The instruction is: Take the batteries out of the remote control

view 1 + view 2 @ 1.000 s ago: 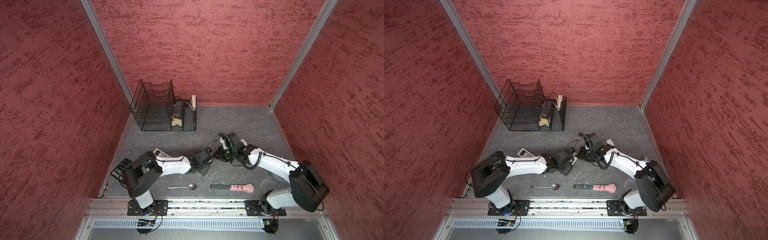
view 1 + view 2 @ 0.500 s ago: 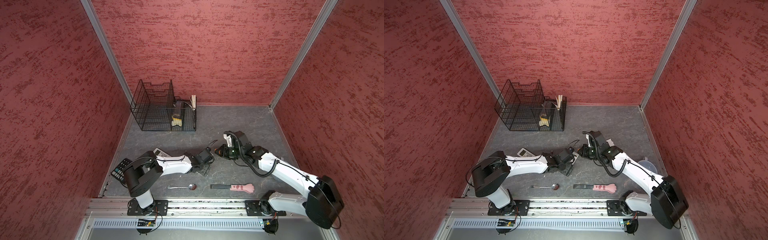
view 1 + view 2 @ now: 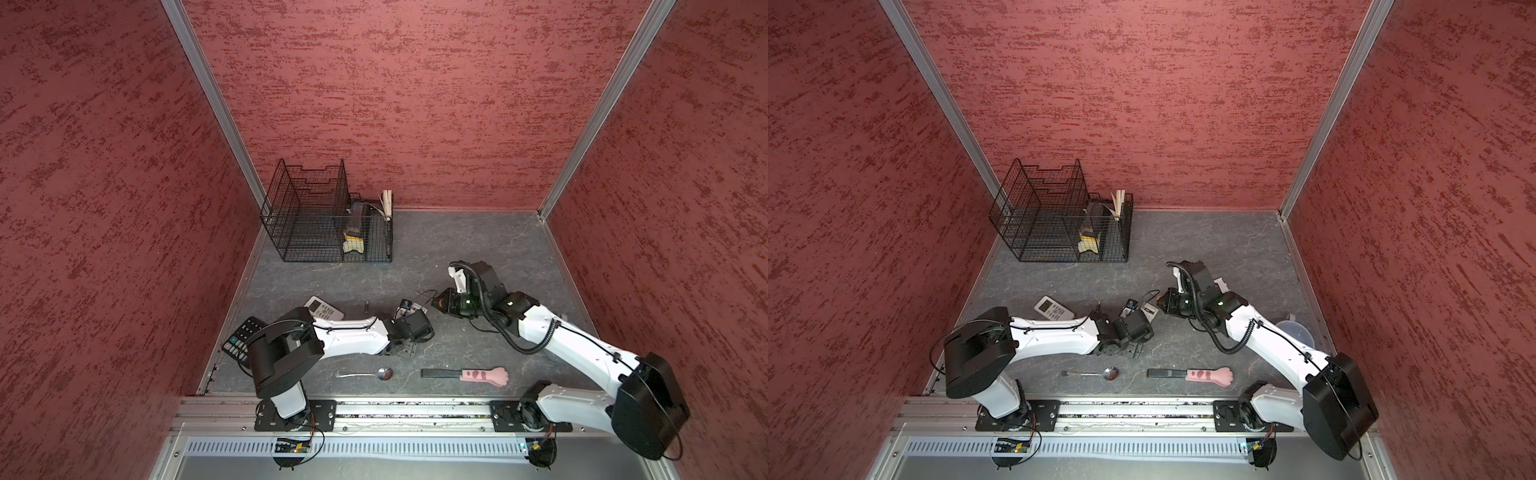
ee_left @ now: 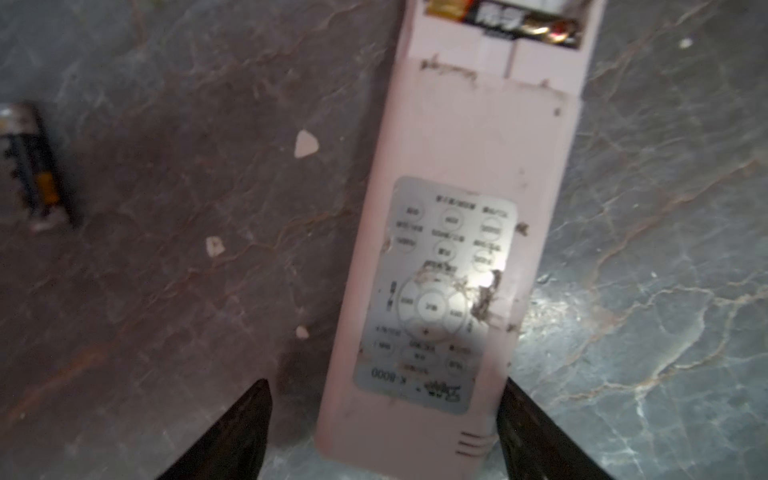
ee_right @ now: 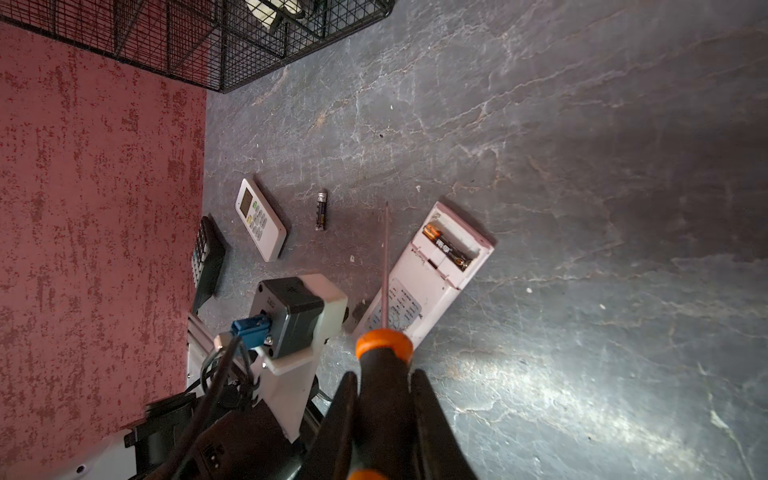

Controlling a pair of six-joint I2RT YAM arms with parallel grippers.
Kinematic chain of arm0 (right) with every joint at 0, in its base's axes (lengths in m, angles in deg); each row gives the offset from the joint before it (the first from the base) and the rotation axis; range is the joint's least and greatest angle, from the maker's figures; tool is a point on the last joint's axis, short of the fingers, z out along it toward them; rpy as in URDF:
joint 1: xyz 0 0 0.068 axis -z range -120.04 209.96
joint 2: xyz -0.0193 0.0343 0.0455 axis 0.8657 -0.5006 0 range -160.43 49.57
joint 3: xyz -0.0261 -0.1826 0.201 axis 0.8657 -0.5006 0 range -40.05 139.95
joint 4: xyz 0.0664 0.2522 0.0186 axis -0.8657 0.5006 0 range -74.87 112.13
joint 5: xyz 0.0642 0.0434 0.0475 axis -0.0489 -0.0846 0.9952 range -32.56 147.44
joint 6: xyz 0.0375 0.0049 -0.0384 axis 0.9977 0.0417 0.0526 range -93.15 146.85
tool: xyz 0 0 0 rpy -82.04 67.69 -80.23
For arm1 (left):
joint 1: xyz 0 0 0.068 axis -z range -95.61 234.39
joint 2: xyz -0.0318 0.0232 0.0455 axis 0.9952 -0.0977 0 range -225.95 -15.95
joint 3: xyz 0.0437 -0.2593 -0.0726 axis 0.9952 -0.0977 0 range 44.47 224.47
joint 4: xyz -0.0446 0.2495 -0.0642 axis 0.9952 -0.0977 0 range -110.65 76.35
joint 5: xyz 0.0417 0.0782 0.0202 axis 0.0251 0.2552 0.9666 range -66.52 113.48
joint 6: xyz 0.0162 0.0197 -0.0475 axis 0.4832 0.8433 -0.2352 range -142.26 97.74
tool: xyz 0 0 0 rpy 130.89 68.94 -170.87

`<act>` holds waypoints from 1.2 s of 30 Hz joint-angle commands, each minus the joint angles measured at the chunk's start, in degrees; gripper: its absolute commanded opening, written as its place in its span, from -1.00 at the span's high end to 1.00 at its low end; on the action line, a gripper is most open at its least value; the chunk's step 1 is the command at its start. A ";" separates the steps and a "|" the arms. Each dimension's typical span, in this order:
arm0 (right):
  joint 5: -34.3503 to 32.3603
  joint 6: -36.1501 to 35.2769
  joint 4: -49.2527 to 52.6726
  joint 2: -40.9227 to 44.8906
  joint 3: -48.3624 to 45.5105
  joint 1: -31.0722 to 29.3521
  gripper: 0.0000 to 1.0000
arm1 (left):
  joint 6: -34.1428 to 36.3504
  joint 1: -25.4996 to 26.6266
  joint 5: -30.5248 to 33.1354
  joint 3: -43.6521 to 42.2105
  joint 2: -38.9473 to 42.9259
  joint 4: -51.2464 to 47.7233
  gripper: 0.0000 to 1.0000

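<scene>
A pale pink remote control (image 4: 457, 249) lies back-up on the dark floor with its compartment uncovered, and one of the batteries (image 4: 503, 18) sits inside it (image 5: 446, 249). Another battery (image 5: 321, 210) lies loose on the floor to its left (image 3: 367, 306). My left gripper (image 4: 384, 415) is open and straddles the remote's near end, with one finger (image 4: 245, 436) clear of its side. My right gripper (image 5: 384, 378) is shut on an orange-and-black screwdriver (image 5: 384, 357). The thin shaft hangs over the remote. In both top views the left wrist hides most of the remote (image 3: 417, 309).
A second white remote (image 3: 324, 309) and a black calculator (image 3: 243, 338) lie at the left wall. A spoon (image 3: 370, 374) and a pink paw-handled tool (image 3: 469, 375) lie near the front rail. A wire basket (image 3: 328, 224) stands at the back left, and a clear cup (image 3: 1295, 332) behind the right arm.
My left gripper's jaws have spread wider around the remote's end. The right arm's elbow has swung out to the right, while the screwdriver stays by the remote.
</scene>
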 commanded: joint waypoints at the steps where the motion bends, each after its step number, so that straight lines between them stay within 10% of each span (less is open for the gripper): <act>1: 0.81 -0.88 -2.45 -0.25 -0.32 0.49 1.00 | -4.68 -1.57 3.10 -1.44 -3.98 -13.39 -0.66; 36: 7.85 -3.59 -1.51 9.95 -17.06 0.75 1.00 | 9.08 -19.24 -20.56 -0.28 7.62 7.69 -0.41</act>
